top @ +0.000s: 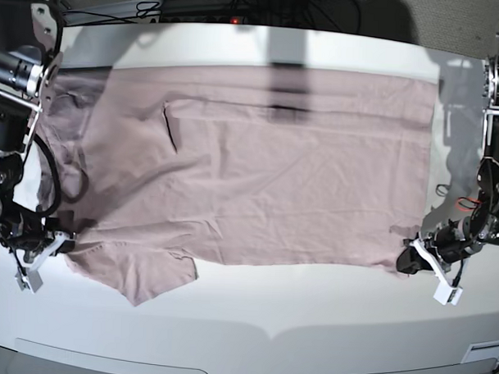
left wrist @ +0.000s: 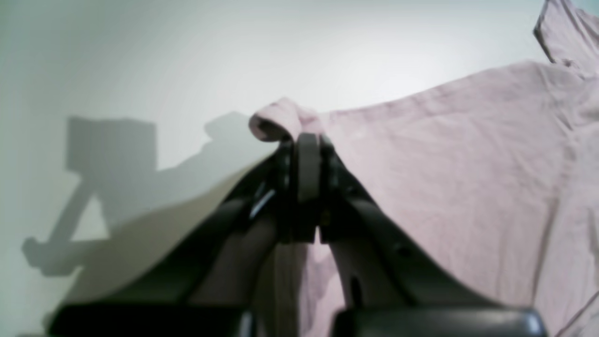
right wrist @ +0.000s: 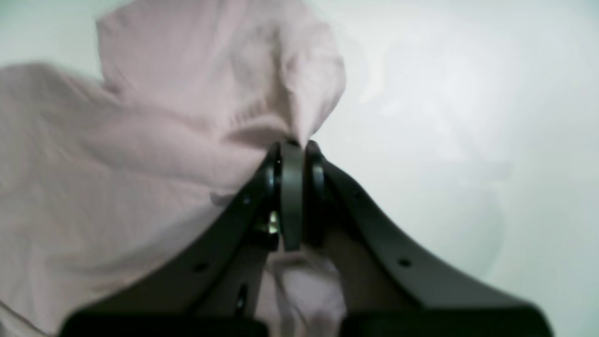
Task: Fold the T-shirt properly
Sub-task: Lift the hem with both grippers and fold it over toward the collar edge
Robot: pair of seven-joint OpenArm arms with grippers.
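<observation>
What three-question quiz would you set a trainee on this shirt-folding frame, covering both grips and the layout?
1. True or false: the left gripper is closed on fabric of the T-shirt.
2. In the base view, the right gripper holds the shirt at: A) its far edge, B) the near corner on that view's left, C) the middle of the cloth.
3. Fill in: the shirt lies spread on the white ____.

Key:
1. True; the left wrist view shows the jaws pinched on a small roll of pink cloth.
2. B.
3. table.
</observation>
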